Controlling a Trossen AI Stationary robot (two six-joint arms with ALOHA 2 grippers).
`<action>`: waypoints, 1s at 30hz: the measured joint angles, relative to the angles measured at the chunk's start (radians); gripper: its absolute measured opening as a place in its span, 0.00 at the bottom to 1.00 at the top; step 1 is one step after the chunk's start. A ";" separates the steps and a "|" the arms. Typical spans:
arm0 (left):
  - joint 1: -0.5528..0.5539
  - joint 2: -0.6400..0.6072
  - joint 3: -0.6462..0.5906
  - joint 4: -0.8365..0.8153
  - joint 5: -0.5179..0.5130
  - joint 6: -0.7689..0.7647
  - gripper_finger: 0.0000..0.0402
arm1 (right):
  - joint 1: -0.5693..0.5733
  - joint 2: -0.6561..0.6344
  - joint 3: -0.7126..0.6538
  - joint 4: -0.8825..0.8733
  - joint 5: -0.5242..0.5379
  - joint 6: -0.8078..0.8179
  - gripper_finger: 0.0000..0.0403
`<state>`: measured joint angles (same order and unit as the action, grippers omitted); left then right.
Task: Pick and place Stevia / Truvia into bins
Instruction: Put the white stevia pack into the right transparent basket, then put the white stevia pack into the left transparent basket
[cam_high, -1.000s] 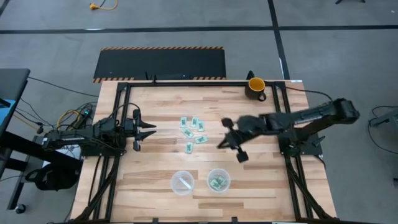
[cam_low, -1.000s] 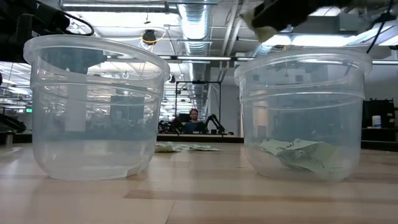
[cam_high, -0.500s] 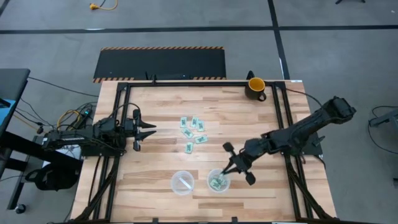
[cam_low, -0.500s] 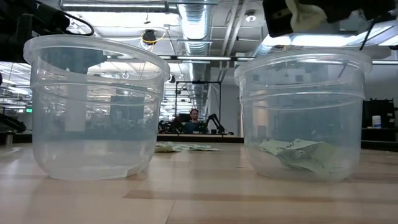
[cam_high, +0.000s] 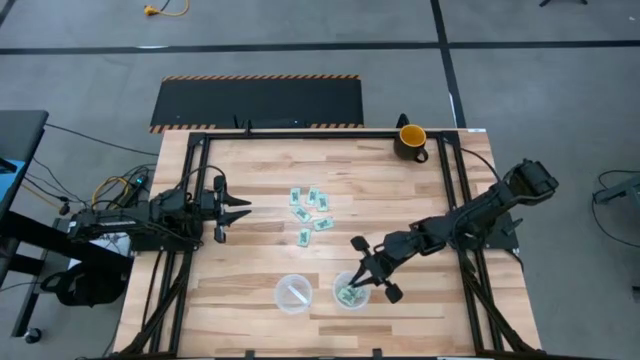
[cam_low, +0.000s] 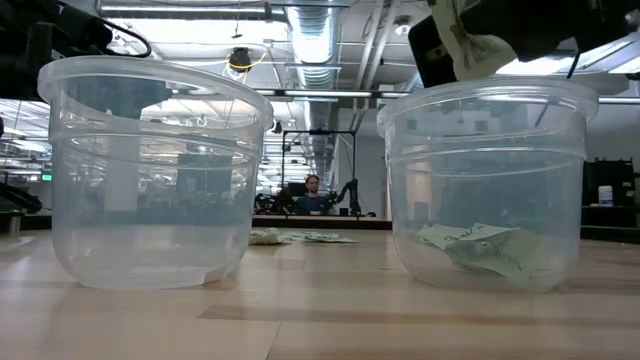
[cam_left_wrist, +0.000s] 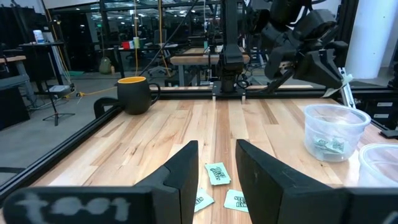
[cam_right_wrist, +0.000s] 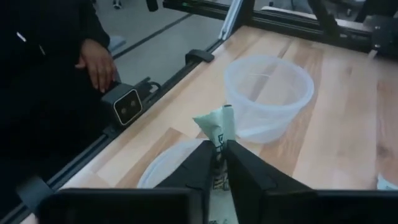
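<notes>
Your right hand (cam_high: 366, 281) hangs just above the rim of the right cup (cam_high: 351, 291), toward six o'clock on the worktop (cam_high: 260, 190). Its fingers are clamped on one green-and-white packet (cam_right_wrist: 219, 132), which sticks up between them. That cup already has packets lying in its bottom. The left cup (cam_high: 293, 294) stands just beside it. More loose packets (cam_high: 310, 213) lie near the worktop's centre. Your left hand (cam_high: 238, 209) waits at nine o'clock, its fingers slightly apart and holding nothing.

The wooden table (cam_high: 250, 180) bears loose packets (cam_high: 311, 213), two cups (cam_high: 322, 291) and a mug (cam_high: 410, 140).
</notes>
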<state>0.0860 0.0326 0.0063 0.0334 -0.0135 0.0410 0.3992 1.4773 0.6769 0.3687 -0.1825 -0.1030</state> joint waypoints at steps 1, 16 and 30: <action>0.000 0.000 0.000 0.000 0.000 0.000 0.24 | 0.000 0.000 0.000 0.001 0.000 0.007 0.13; 0.000 0.000 0.000 0.000 0.000 0.000 0.24 | 0.022 0.000 0.000 -0.009 -0.003 0.027 0.28; 0.000 0.000 0.000 0.000 0.000 0.000 0.24 | -0.111 -0.317 0.078 -0.473 0.031 -0.104 0.28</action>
<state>0.0860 0.0330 0.0067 0.0334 -0.0139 0.0410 0.2885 1.1600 0.7544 -0.1041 -0.1512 -0.2072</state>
